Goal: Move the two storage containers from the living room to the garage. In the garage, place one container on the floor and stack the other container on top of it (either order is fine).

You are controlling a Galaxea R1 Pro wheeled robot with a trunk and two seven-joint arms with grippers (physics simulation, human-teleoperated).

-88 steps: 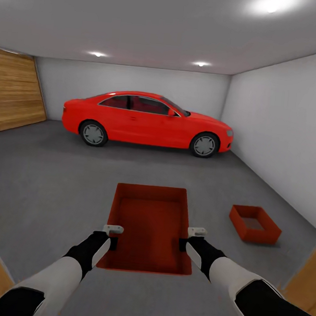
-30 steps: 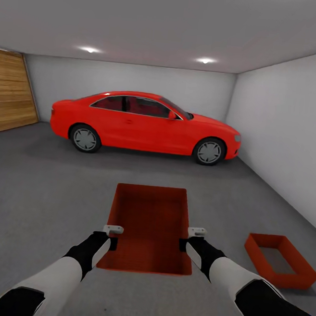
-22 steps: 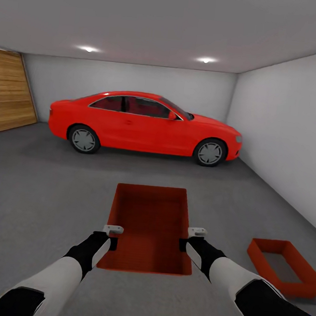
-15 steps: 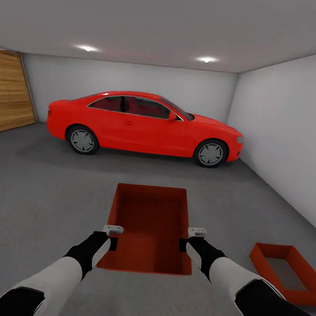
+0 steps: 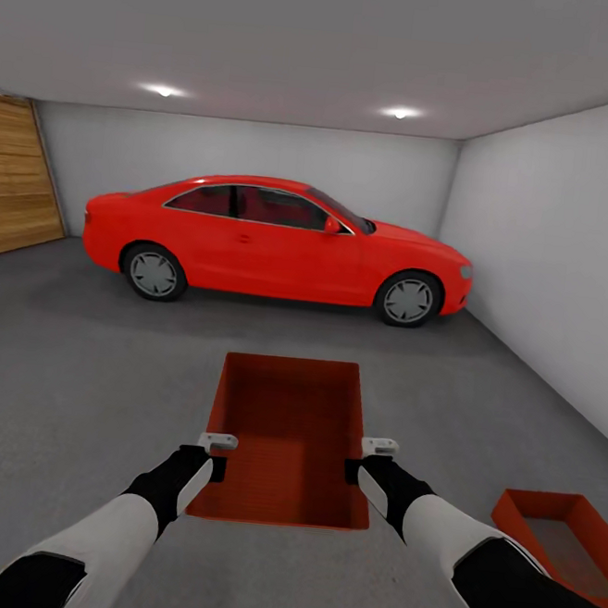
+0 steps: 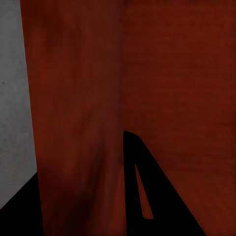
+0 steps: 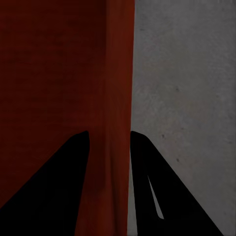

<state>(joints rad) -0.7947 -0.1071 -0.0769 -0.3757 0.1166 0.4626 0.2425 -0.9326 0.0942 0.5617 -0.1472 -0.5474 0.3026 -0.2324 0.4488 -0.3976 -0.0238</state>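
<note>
Two containers: one (image 5: 284,437) pinched by both grippers, one (image 5: 555,542) on floor (image 5: 84,367).

Two red-orange storage containers (image 5: 287,433) (image 5: 555,542) are showing against the mottled dark grey floor (image 5: 84,367); beyond them, a glossy red car (image 5: 273,241) is gleaming beside white walls (image 5: 551,253).

White walls (image 5: 551,244), grey floor (image 5: 76,356), wood-panelled door (image 5: 18,179), two ceiling lights (image 5: 164,92).
</note>
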